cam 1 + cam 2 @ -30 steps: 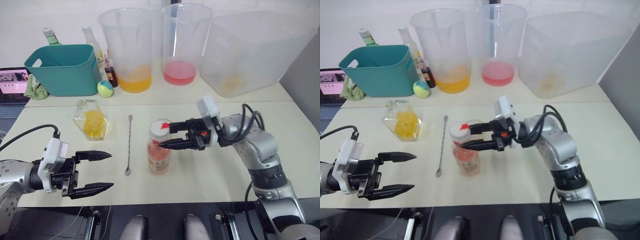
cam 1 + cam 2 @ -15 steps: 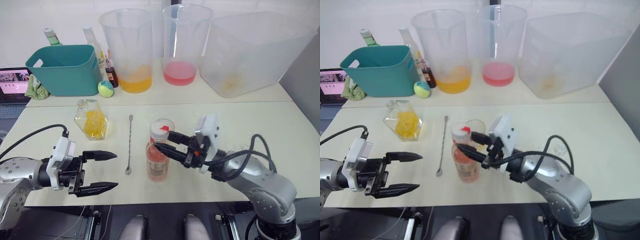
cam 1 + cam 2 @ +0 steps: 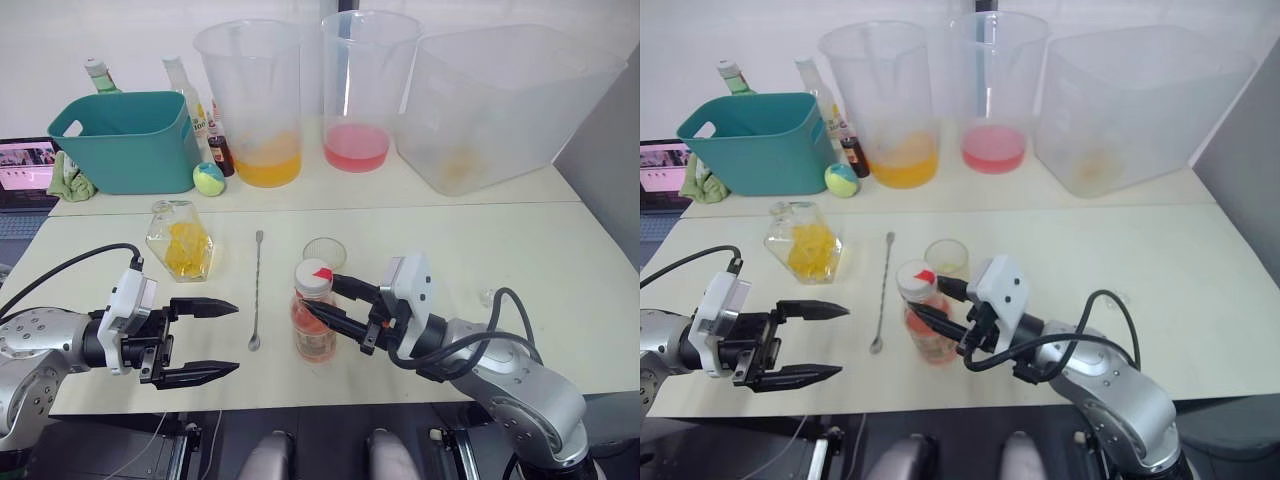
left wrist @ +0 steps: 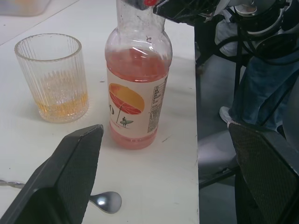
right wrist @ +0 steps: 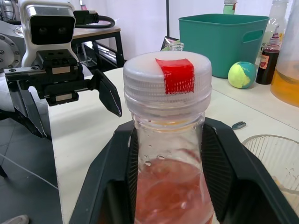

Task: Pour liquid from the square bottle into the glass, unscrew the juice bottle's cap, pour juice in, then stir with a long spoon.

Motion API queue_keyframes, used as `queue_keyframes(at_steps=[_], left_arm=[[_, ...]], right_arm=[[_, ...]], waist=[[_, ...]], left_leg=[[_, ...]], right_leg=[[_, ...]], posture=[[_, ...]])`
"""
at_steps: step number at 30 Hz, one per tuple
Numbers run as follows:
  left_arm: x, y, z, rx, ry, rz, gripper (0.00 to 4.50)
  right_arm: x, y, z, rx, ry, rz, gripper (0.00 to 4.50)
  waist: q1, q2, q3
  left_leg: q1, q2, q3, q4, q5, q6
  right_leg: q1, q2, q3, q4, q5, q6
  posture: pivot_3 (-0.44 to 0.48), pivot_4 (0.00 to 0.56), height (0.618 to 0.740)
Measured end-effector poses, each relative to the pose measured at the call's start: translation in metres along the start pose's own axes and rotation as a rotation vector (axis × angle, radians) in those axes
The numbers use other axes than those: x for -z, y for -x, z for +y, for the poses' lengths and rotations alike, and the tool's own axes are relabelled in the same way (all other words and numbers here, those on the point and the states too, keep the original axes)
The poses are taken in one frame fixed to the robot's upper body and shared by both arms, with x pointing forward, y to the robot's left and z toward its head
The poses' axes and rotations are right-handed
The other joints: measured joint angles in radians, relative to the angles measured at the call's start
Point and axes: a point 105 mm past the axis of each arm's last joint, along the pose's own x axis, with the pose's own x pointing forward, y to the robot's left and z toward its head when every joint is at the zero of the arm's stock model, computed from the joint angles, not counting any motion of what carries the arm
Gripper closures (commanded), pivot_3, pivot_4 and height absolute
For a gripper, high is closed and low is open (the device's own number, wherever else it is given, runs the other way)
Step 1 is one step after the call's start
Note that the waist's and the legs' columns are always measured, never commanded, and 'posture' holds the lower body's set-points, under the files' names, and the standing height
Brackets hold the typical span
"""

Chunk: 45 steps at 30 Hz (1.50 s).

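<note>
The juice bottle [image 3: 315, 325], pink liquid up to its shoulder and its white cap [image 3: 315, 272] with a red mark still on, stands upright near the table's front. My right gripper [image 3: 320, 292] reaches in from the right and is shut on the bottle just under the cap, one finger on each side of the neck [image 5: 168, 140]. The glass [image 3: 324, 253] stands just behind the bottle with a little yellow-orange liquid [image 4: 56, 100]. The long spoon [image 3: 258, 290] lies left of the bottle. The square bottle [image 3: 183, 240] stands further left. My left gripper [image 3: 235, 337] is open, pointing at the bottle from the left.
Along the back stand a teal basket [image 3: 130, 135], two large pitchers [image 3: 255, 100] [image 3: 368, 90], a big clear bin [image 3: 500, 100], slim bottles [image 3: 190, 90] and a green ball [image 3: 209, 177]. A tiny clear stopper [image 3: 487, 297] lies behind my right arm.
My right gripper has come down from cap height to the bottle's neck, its arm swinging low toward the front edge. My left gripper has shifted slightly toward the bottle, still open.
</note>
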Motion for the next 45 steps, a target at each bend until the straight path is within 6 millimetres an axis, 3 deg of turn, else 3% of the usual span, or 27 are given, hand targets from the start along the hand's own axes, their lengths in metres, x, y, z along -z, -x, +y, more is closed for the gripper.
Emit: queue_keyframes(at_steps=[4, 11, 19, 29, 37, 42, 45], left_arm=[[-0.001, -0.001, 0.001, 0.000, 0.005, 0.001, 0.00], [-0.006, -0.001, 0.007, -0.019, -0.011, -0.010, 0.00], [-0.004, 0.000, 0.006, -0.023, 0.002, -0.011, 0.00], [-0.004, 0.005, 0.003, -0.044, 0.015, 0.002, 0.00], [-0.004, 0.004, 0.002, -0.048, 0.010, 0.005, 0.00], [-0.003, 0.002, 0.002, -0.052, 0.015, -0.008, 0.00], [-0.003, 0.002, 0.002, -0.051, 0.016, -0.009, 0.00]], right_arm=[[0.003, 0.003, -0.005, -0.084, -0.015, 0.052, 0.10], [-0.012, 0.004, -0.021, -0.313, -0.028, 0.061, 0.02], [0.000, -0.008, -0.030, -0.533, -0.049, 0.074, 0.02], [0.000, -0.014, -0.033, -0.583, -0.029, 0.031, 3.15], [-0.008, -0.012, -0.030, -0.425, 0.010, -0.011, 3.24], [-0.018, -0.015, -0.017, -0.278, 0.058, -0.050, 3.24], [-0.001, -0.017, -0.011, -0.235, 0.059, 0.003, 3.24]], waist=[[0.000, 0.000, 0.000], [-0.001, 0.000, 0.000], [-0.003, 0.000, 0.000], [-0.001, 0.000, 0.000], [0.002, 0.000, 0.000], [0.002, 0.000, 0.000], [0.001, 0.000, 0.000]], left_leg=[[0.000, 0.000, 0.000, 0.000, 0.000, 0.000], [0.000, 0.000, 0.002, 0.001, 0.000, 0.000], [-0.001, 0.000, 0.001, 0.001, 0.000, 0.000], [-0.002, 0.000, 0.000, 0.002, 0.000, 0.000], [-0.003, 0.000, -0.001, 0.002, 0.000, 0.000], [-0.003, 0.000, -0.001, 0.001, 0.000, 0.000], [-0.003, 0.000, 0.000, 0.002, 0.000, 0.000]], right_leg=[[0.000, 0.000, 0.000, 0.000, 0.000, 0.000], [0.000, 0.000, -0.001, 0.000, 0.000, 0.000], [-0.001, 0.000, -0.001, 0.000, 0.000, 0.000], [-0.002, 0.000, 0.000, 0.001, 0.000, 0.000], [-0.003, 0.000, 0.000, 0.001, 0.000, -0.001], [-0.003, 0.000, 0.000, 0.001, 0.000, -0.001], [-0.003, 0.000, 0.000, 0.001, 0.000, -0.001]], posture=[[0.000, 0.150, 0.729], [0.000, 0.150, 0.729], [0.000, 0.150, 0.729], [0.000, 0.150, 0.729], [0.000, 0.150, 0.729], [0.000, 0.150, 0.729], [0.000, 0.150, 0.729]])
